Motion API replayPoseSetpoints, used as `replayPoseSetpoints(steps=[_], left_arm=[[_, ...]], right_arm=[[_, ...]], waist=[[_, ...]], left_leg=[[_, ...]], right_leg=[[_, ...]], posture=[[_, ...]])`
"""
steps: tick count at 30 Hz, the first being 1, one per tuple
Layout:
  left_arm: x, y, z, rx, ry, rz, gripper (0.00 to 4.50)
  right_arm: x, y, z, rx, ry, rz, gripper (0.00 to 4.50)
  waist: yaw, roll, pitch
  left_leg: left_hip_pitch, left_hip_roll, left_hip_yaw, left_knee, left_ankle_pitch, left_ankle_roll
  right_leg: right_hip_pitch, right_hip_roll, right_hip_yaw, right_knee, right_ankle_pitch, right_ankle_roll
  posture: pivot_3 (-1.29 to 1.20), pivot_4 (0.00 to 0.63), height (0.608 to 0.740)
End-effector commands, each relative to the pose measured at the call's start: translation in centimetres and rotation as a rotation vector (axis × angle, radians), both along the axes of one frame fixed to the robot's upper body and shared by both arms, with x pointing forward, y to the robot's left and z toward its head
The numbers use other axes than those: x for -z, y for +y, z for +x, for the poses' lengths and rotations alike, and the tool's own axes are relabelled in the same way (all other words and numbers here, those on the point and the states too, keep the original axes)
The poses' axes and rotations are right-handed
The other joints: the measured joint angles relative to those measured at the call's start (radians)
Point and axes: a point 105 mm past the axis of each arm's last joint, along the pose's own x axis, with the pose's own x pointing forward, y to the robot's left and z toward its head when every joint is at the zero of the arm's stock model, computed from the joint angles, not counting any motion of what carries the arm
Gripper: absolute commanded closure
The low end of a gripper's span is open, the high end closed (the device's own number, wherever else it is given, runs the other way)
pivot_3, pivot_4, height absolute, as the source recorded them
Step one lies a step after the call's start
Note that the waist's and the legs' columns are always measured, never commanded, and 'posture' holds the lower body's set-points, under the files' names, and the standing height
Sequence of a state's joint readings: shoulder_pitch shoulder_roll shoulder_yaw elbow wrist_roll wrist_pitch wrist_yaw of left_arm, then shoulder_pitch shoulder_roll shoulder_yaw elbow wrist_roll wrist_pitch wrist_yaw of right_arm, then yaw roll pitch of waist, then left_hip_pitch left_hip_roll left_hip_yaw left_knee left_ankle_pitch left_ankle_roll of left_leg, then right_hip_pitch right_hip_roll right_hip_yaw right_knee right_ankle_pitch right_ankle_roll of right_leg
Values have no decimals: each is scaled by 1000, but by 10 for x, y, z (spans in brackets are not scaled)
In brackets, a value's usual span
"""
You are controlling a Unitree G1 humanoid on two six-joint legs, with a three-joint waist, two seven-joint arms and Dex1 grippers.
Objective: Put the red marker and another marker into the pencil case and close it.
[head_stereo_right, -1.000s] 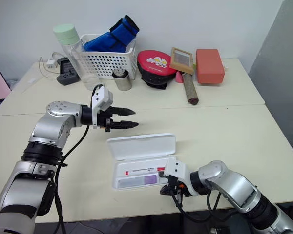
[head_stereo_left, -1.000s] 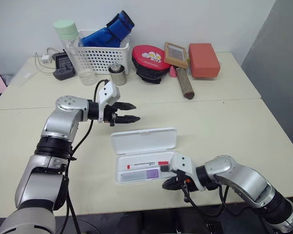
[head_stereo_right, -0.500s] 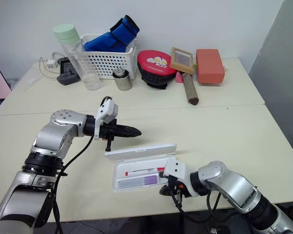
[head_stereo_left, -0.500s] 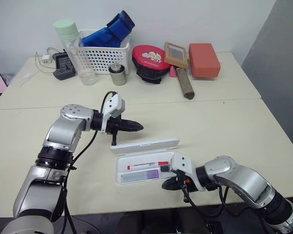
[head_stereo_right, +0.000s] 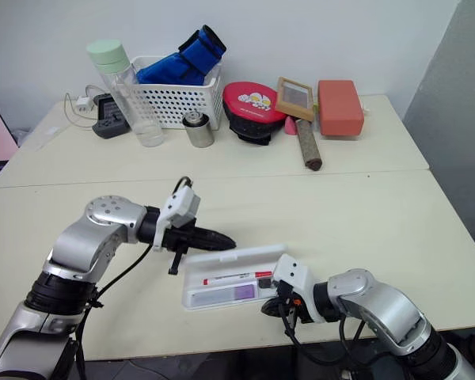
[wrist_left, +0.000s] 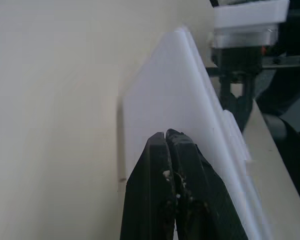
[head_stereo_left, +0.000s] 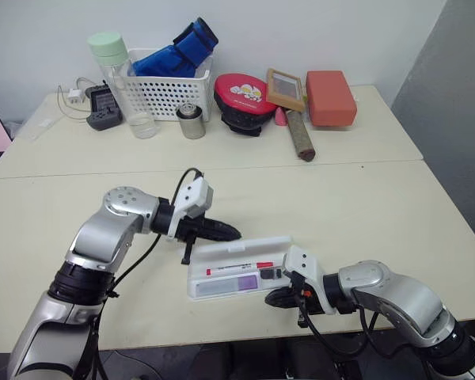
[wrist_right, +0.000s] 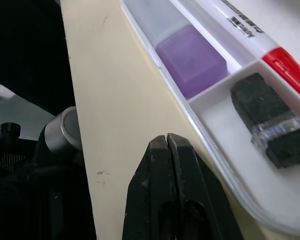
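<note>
Spanning the whole foreground is the cream table (head_stereo_left: 364, 198), on whose near part the pencil case (head_stereo_left: 222, 286) is laid with its long axis running left to right; its lid (head_stereo_left: 241, 247) is seen partly raised, tilted over the tray rather than lying flat behind it. Inside the tray the red marker (head_stereo_left: 239, 269) is placed parallel to the case's long side, its red cap toward the right, and dark print is visible on its white barrel in the right wrist view but cannot be read. In front of it, in the nearer compartment, a lilac block (head_stereo_left: 245, 281) is laid along the same axis, and a small black object (wrist_right: 270, 125) sits in the right-end compartment. The left gripper (head_stereo_left: 226, 232) is pointed to the right with its fingers pressed together, the tips set against the back of the lid, nothing being held. The right gripper (head_stereo_left: 275, 299) is held at the case's near right corner, fingers likewise pressed together and empty; contact with the case cannot be told. Along the far edge a white lattice basket (head_stereo_left: 166, 91) is stood
</note>
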State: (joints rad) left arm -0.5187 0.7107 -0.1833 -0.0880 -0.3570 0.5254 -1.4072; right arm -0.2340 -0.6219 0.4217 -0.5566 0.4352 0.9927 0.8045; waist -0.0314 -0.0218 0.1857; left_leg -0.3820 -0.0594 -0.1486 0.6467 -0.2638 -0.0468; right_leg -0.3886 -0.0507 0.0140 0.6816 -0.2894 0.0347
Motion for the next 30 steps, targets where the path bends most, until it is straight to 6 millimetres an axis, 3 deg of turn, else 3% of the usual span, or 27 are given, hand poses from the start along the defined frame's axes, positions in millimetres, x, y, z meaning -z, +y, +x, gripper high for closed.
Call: replayPoseSetpoints(steps=[1, 13, 30], left_arm=[[-8, -4, -9, 42, -20, -4, 4431], [26, -13, -31, 90, 38, 59, 4431], [59, -18, -37, 98, 55, 124, 4431]], right_arm=[[-9, 3, -3, -8, -21, 30, 4500], [-8, 0, -1, 34, -13, 32, 4500], [-7, -3, 2, 61, -15, 34, 4500]], waist=[[0, 0, 0], [0, 0, 0], [1, 0, 0]], left_leg=[[0, 0, 0, 0, 0, 0], [0, 0, 0, 0, 0, 0], [1, 0, 0, 0, 0, 0]], right_leg=[[0, 0, 0, 0, 0, 0], [0, 0, 0, 0, 0, 0], [1, 0, 0, 0, 0, 0]], posture=[[0, 150, 740], [0, 150, 740], [0, 150, 740]])
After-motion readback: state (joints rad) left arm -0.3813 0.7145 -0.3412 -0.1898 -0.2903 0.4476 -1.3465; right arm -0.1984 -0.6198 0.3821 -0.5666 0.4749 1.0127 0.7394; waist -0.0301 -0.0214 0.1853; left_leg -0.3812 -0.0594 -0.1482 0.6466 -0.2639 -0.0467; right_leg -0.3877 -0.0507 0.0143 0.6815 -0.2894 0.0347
